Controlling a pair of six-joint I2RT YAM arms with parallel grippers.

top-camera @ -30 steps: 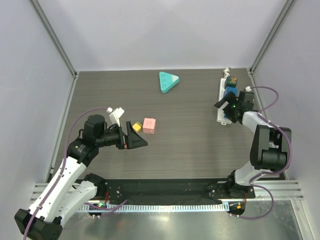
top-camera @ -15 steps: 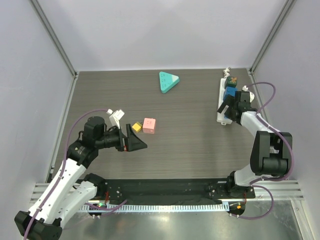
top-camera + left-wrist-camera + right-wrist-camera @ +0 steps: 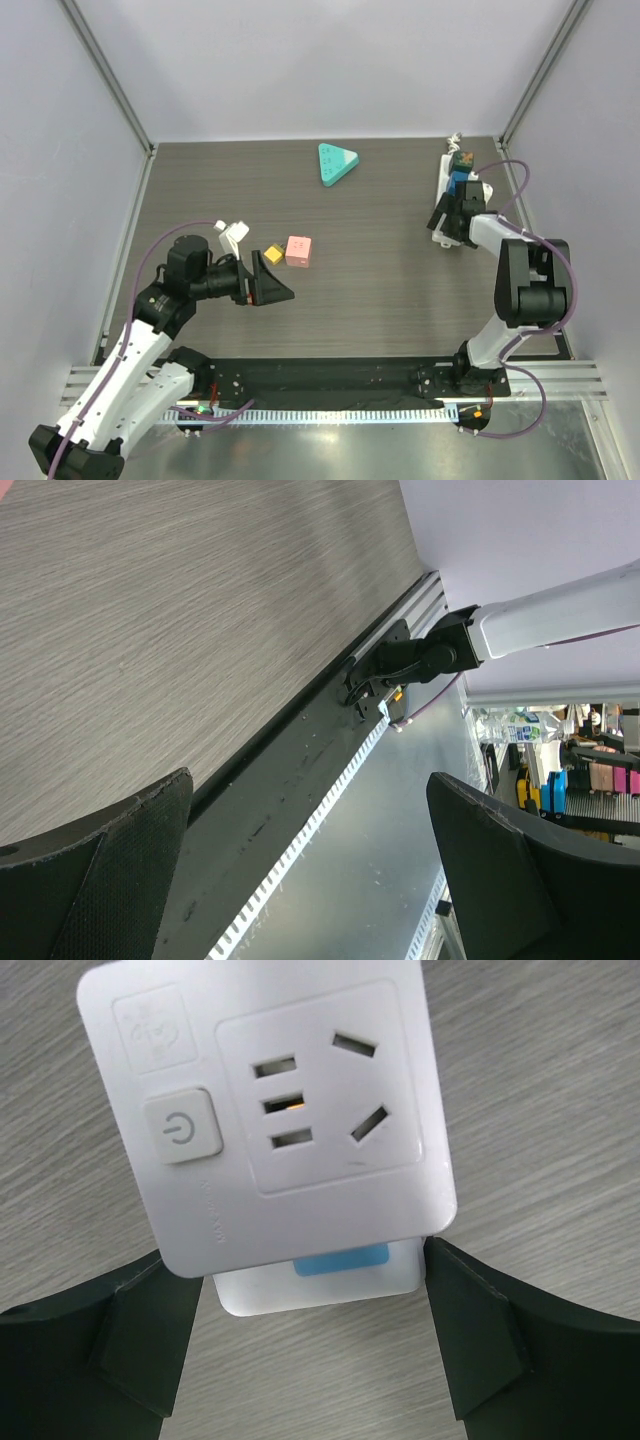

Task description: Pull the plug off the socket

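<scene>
One power symbol (image 3: 177, 1128) marks the button (image 3: 198, 1148) on the socket (image 3: 320, 1090).

Top: high overhead, whole table (image 3: 380, 290). Right wrist: close above socket (image 3: 270, 1130), shared with top. Left wrist: faces near rail (image 3: 270, 800).

Quick count: one socket (image 3: 442, 172), carrying three plugs, a blue plug (image 3: 458, 182), a dark plug (image 3: 462, 159) and a white plug. Well left of the socket: one teal triangular block (image 3: 337, 163), plus two cubes, one pink cube (image 3: 298, 250), one yellow cube (image 3: 273, 254).
</scene>
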